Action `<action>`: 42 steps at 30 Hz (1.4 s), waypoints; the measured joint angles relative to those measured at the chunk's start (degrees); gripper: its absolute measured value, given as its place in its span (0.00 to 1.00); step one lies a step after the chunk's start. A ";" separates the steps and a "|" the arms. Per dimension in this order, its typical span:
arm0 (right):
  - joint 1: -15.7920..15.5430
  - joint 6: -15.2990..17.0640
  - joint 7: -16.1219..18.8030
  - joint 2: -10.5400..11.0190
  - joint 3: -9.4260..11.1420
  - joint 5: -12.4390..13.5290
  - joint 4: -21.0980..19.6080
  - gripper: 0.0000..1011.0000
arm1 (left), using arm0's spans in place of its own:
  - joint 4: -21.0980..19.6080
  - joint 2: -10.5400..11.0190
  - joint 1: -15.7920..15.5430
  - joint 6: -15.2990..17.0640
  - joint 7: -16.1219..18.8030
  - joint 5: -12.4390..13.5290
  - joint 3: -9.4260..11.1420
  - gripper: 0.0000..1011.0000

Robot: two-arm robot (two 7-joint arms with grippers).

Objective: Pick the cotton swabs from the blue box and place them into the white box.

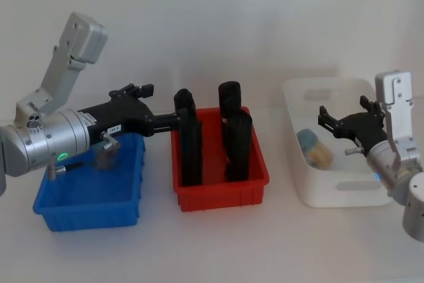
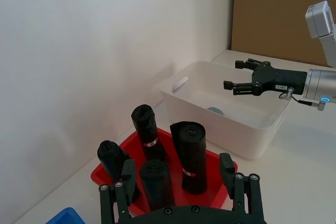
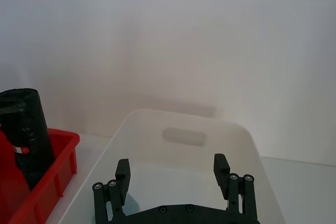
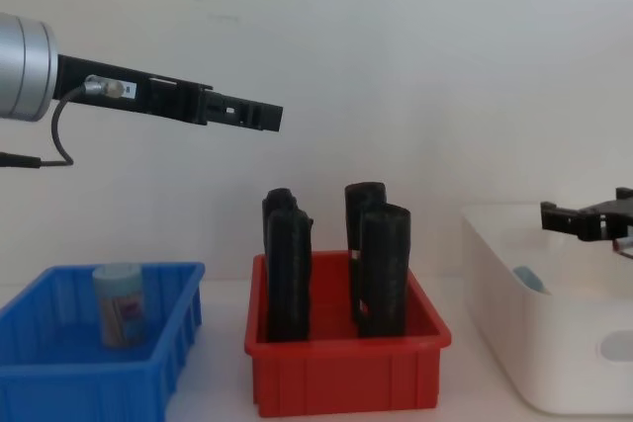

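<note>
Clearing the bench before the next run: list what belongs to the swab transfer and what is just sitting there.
Job: cotton swab jar upright in the blue box; second jar lying in the white box; left claw, open, raised by the red bin; right claw, open, over the white box.
Lying about: red bin; four black rolls upright in it.

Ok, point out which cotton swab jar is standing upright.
The cotton swab jar in the blue box, lid up; the other jar lies tipped over in the white box.
</note>
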 joint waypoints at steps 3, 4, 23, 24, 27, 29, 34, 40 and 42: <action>-1.06 -0.93 -0.50 0.35 0.24 0.32 -2.19 0.99 | 0.00 0.00 0.00 0.00 0.00 0.00 0.00 0.99; -1.56 -1.26 -0.71 0.51 0.36 0.48 -3.23 0.99 | 0.00 0.00 0.00 0.00 0.00 0.00 0.00 0.99; -4.52 -3.23 -2.04 1.42 1.04 1.42 -9.30 0.99 | 0.00 0.00 0.00 0.00 0.00 0.00 0.00 0.99; -4.62 -3.31 -2.09 1.46 1.07 1.45 -9.50 0.99 | 0.00 0.00 0.00 0.00 0.00 0.00 0.00 0.99; -4.70 -3.38 -2.14 1.50 1.09 1.48 -9.69 0.99 | 0.00 0.00 0.00 0.00 0.00 0.00 0.00 0.99; -4.74 -3.38 -2.14 1.50 1.09 1.49 -9.74 0.99 | 0.00 0.00 0.01 -0.02 0.00 0.00 0.00 0.99; -5.53 -3.22 -2.13 1.75 1.05 1.75 -10.74 0.99 | -0.05 -0.08 0.39 -0.61 0.70 0.07 0.23 0.99; -7.59 -2.54 -1.96 2.38 0.87 2.41 -13.36 0.99 | -0.51 -0.39 1.84 -2.81 3.93 0.77 1.26 0.99; -8.83 -2.15 -1.85 2.74 0.74 2.80 -14.93 0.99 | -0.75 -0.56 2.60 -4.00 5.58 1.13 1.77 0.99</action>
